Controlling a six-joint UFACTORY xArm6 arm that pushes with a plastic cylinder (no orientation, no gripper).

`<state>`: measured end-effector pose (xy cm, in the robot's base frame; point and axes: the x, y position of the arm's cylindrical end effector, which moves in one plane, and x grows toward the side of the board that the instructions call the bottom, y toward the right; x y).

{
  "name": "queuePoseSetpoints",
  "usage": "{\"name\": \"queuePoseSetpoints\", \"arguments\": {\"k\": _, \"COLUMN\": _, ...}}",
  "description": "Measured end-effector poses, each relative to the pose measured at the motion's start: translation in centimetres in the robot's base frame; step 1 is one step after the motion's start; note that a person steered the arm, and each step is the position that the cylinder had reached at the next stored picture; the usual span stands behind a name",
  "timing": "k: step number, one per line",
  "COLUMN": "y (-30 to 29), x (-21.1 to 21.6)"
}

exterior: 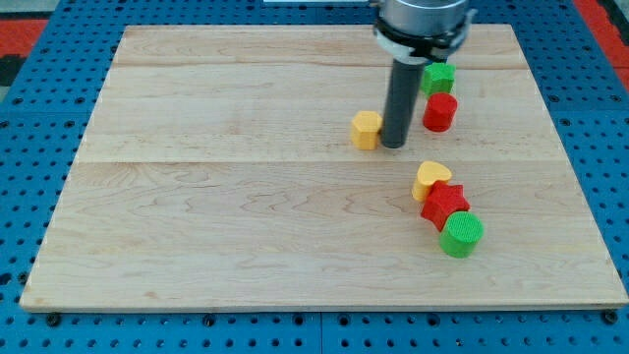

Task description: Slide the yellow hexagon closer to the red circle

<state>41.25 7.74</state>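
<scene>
The yellow hexagon point(366, 129) sits on the wooden board point(246, 197) a little above its middle. The red circle point(439, 111) stands to its right, near the view's top right, with a green block point(438, 79) of unclear shape touching it from above. My tip point(393, 145) rests on the board right beside the hexagon's right side, between the hexagon and the red circle. The rod stands upright, and the arm's body above it hides part of the board's top edge.
A yellow heart point(430, 180), a red star point(444, 205) and a green circle point(461, 234) lie touching in a diagonal row at the lower right. A blue pegboard point(29, 147) surrounds the board.
</scene>
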Motion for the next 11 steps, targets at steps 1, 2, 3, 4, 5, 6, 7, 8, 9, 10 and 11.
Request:
{"name": "queuePoseSetpoints", "arguments": {"k": 1, "y": -2.8, "x": 0.0}}
{"name": "queuePoseSetpoints", "arguments": {"k": 2, "y": -4.1, "x": 0.0}}
{"name": "queuePoseSetpoints", "arguments": {"k": 3, "y": -3.6, "x": 0.0}}
{"name": "queuePoseSetpoints", "arguments": {"k": 4, "y": -2.9, "x": 0.1}}
{"name": "queuePoseSetpoints", "arguments": {"k": 5, "y": -2.8, "x": 0.4}}
{"name": "queuePoseSetpoints", "arguments": {"k": 6, "y": -2.4, "x": 0.6}}
{"name": "queuePoseSetpoints", "arguments": {"k": 7, "y": -2.4, "x": 0.7}}
{"name": "queuePoseSetpoints", "arguments": {"k": 8, "y": -2.6, "x": 1.0}}
{"name": "queuePoseSetpoints", "arguments": {"k": 9, "y": -2.5, "x": 1.5}}
{"name": "queuePoseSetpoints", "arguments": {"k": 10, "y": -2.0, "x": 0.9}}
{"name": "queuePoseSetpoints", "arguments": {"k": 11, "y": -1.8, "x": 2.3}}
